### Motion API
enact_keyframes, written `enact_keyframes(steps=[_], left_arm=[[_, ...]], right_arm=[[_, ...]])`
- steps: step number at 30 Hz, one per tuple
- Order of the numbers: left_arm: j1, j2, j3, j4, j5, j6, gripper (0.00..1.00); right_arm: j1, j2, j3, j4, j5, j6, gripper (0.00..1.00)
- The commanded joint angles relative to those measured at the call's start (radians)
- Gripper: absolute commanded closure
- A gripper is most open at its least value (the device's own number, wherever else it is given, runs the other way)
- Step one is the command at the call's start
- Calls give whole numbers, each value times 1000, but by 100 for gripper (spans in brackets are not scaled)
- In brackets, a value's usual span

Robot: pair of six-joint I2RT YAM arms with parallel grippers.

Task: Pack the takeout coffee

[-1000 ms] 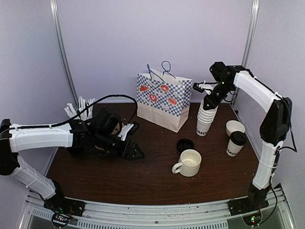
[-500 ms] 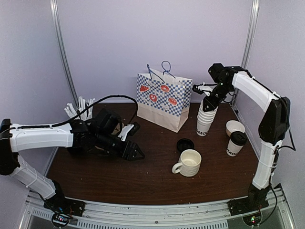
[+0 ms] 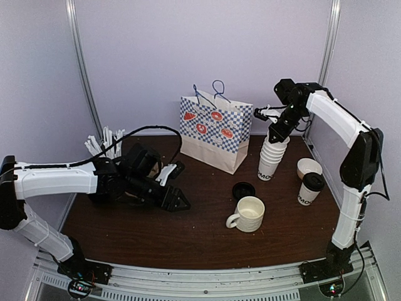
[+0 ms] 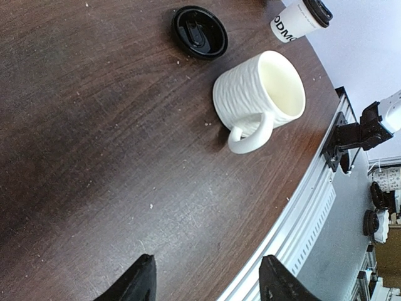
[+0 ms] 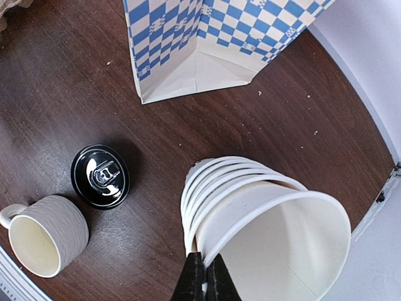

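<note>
ok so the right pincer (image 5: 205, 276) is clamped tight, jaws basically together, pinching the near rim of the top cup (image 5: 282, 244) on the stack of lidless cups (image 5: 191, 188). That cup sits tipped off the ones under it, so my guess is it's getting peeled off the stack rather than the whole pile being lifted. Just right of the stack in the overhead view is the actual takeout coffee: a lidded coffee cup (image 3: 310, 188) standing upright near the right edge of the surface (image 3: 125, 232), with an open cup (image 3: 308, 167) right behind it, no lid on that one. A loose black lid (image 3: 243, 190) lies flat just beyond the white mug (image 3: 249, 213), near the foot of the stack, probably meant for that open cup. The checkered paper bag (image 3: 216, 128) stands upright at the back, mouth up, can't see inside it from here. On the other side the left pincer (image 4: 210, 282) hangs low over bare wood with its jaws well apart, holding nothing, touching nothing, looks parked out of the way
</note>
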Motion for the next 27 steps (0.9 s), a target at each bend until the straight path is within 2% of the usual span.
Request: enact_keyframes(steps=[1,2,5,10,22,27], left_arm=[[-4,8,-11,41,10,2,41],[-4,8,-13,41,9,1,41],[-5,2,-18,40,8,0,41],[-5,0,-18,36,6,2,41],[-4,-27,5,19,-37,20,41],[-5,-22,73,-84,-94,72,41]], right_arm=[[5,-38,97,-69,48,-12,100],[0,-29,131,-92,23,-5,100],[23,-28,158,-113,112,-25,100],[20,-73,165,-127,5,-10,100],[23,-226,153,-125,-52,-5,100],[91,-267,135,-138,-149,-26,100]])
